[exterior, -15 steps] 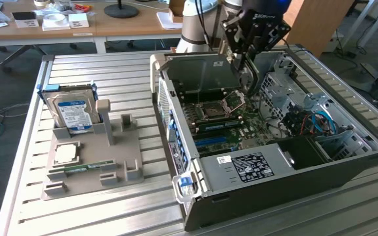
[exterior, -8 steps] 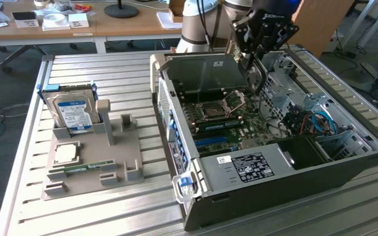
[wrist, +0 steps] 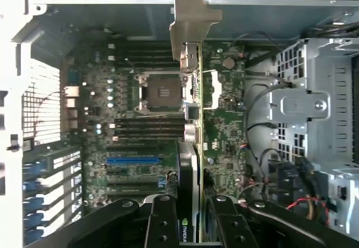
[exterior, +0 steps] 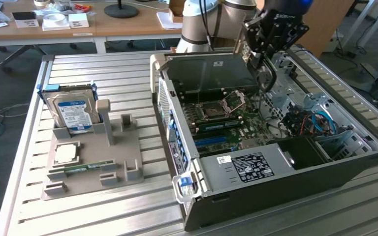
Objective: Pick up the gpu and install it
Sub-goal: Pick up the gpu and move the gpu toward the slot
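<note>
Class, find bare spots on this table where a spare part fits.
The table is bare on the near side of the grey tray, and on its far side beside the computer case. Crowded: the case interior, over which the gripper holds the gpu.

A metal table point(exterior: 77, 69) of long, pale, ribbed slats carries everything. Two things rest directly on it, near each other, with a narrow strip of bare slats between them. Toward the exterior view's left lies a flat grey parts fixture point(exterior: 128, 150) with upright posts and recessed pockets. Toward the exterior view's right lies a dark computer case point(exterior: 294, 191), resting on its side with the open side facing up and taking up much of the tabletop. Bare slats show around the fixture and in front of the case.
</note>
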`<state>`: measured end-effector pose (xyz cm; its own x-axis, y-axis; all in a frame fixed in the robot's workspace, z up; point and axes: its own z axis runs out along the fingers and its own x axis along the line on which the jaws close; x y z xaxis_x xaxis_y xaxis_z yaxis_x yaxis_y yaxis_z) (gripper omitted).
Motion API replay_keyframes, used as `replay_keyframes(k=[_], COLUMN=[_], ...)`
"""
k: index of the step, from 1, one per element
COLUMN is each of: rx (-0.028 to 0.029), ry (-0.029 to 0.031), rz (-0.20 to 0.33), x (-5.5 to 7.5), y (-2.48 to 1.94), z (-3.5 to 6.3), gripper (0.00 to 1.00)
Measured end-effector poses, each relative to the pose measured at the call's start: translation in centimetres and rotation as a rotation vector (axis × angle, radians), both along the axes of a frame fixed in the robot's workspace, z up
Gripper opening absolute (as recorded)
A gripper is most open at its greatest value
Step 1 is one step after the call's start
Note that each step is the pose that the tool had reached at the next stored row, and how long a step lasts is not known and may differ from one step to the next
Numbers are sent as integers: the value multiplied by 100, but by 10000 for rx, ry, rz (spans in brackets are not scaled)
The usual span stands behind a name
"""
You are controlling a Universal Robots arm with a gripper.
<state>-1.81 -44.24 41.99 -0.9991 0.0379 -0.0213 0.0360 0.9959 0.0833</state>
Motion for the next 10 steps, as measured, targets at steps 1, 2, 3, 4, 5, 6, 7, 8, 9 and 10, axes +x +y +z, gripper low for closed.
replay_keyframes(k=[1,2,3,4,5,6,7,8,9,10], rx=[1,1,1,0,1,2,2,3,2,2], ry=[0,0,0,0,0,0,0,0,0,0], rz=[0,0,1,-1,-1,0,0,0,-1,-1], x=[31,62,93,125,157,190,222,255,285,315], y=[0,0,0,0,0,0,0,0,1,1], z=[0,0,0,0,0,0,0,0,0,0], gripper=[27,27,27,27,27,27,27,27,27,27])
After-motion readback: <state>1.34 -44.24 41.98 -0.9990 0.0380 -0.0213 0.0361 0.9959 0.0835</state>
